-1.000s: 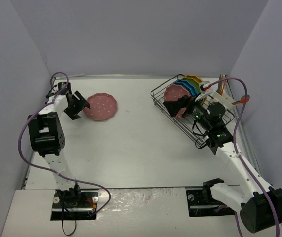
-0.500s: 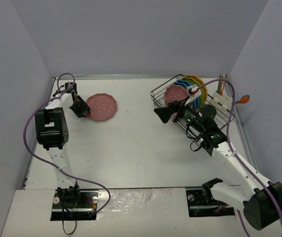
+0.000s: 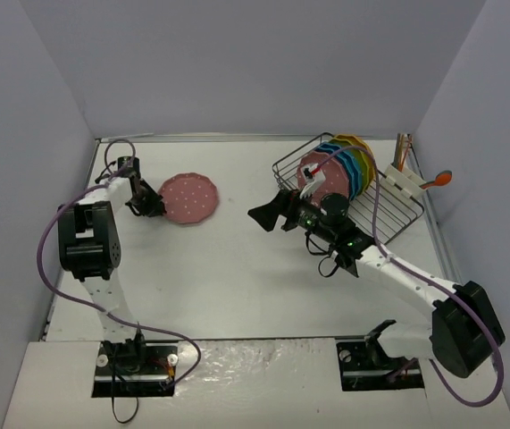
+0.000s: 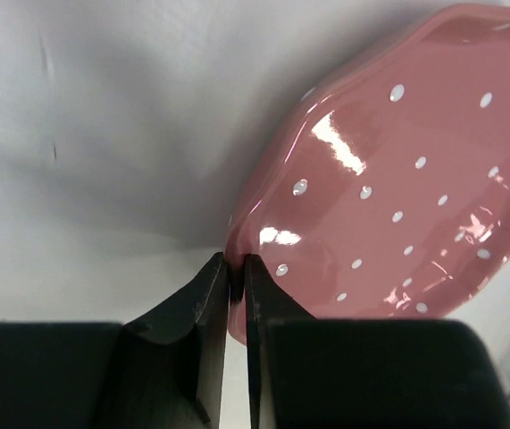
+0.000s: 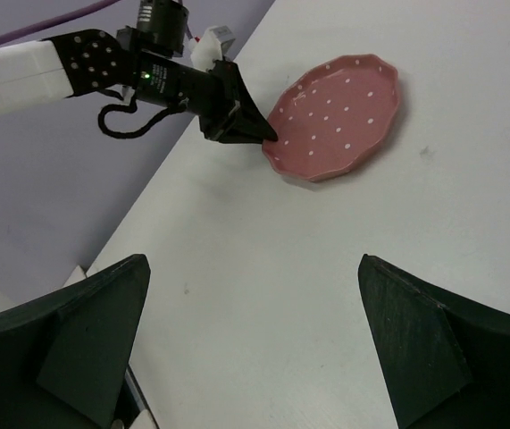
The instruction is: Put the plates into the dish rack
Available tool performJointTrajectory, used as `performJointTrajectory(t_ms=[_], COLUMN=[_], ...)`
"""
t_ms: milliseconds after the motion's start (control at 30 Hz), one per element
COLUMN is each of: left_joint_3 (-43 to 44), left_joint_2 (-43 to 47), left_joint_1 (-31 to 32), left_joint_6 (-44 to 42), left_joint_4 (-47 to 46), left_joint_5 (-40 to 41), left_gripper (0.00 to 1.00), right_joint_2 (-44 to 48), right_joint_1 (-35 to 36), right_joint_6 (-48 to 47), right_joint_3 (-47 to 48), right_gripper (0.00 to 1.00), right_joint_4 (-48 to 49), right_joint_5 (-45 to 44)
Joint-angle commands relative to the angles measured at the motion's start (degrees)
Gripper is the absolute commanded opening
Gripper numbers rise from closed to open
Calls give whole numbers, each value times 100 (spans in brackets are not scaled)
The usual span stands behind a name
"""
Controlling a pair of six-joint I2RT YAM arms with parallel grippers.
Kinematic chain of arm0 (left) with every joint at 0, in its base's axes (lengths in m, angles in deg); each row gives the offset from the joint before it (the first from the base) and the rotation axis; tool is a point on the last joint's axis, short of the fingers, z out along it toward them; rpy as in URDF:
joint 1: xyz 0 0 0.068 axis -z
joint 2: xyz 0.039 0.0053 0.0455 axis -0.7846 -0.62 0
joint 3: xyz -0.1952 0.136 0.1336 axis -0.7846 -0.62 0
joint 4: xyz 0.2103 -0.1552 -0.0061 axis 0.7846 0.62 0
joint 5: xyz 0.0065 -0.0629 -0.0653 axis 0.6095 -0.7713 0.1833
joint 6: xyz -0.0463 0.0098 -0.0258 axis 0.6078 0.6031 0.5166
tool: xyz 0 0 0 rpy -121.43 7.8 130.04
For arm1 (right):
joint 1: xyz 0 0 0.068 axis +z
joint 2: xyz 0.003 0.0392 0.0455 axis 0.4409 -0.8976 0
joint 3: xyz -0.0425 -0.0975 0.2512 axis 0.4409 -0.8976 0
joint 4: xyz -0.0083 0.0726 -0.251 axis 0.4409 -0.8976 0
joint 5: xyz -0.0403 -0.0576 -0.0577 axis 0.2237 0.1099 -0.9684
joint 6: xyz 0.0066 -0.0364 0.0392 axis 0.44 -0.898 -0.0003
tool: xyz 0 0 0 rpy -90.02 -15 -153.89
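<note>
Pinched with the left gripper point(image 4: 237, 268) the nine-o'clock rim of a glossy pink scallop-edged plate point(image 3: 192, 198) with white dots, lying on the white table point(image 3: 237, 277) at ten o'clock. Held the right gripper point(image 3: 259, 217) spread wide, empty, above mid-table. Found other coloured plates point(image 3: 339, 168) upright in the dark wire dish rack point(image 3: 388, 219) at two o'clock.

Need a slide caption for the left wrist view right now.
Left hand pinching the rim of a pink, white-dotted, scallop-edged plate on the white table.

A lone plate point(image 3: 189, 198) lies on the table point(image 3: 237, 268) at left; the dish rack point(image 3: 394, 207), holding upright plates point(image 3: 344, 170), stands at right.
</note>
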Motion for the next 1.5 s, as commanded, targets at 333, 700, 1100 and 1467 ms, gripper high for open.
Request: performJointTrajectory(t_ms=[333,700,1100,1467], left_joint_3=[-2118,-2858,-3464,-3906], left_joint_2=[2614,3262,3690,3872], left_joint_1=[415,635,673,814], left_joint_6=[1087,1643,1795,1900], left_joint_4=[-1050,-1567,-1792,-2043], left_joint_5=[-1102,-1363,-1525,-1839], left_gripper=[0,0,0,0], right_joint_2=[-2318,-3755,-4341,-4629], right_joint_1=[950,1314,1395,1389], right_joint_6=[2824,3541,3831,4027], right_joint_3=[-248,45,232,362], right_gripper=[100,100,95,87], right_joint_4=[2788,3273,3445,3606], right_joint_5=[-1257,-1547,-1911,-1913])
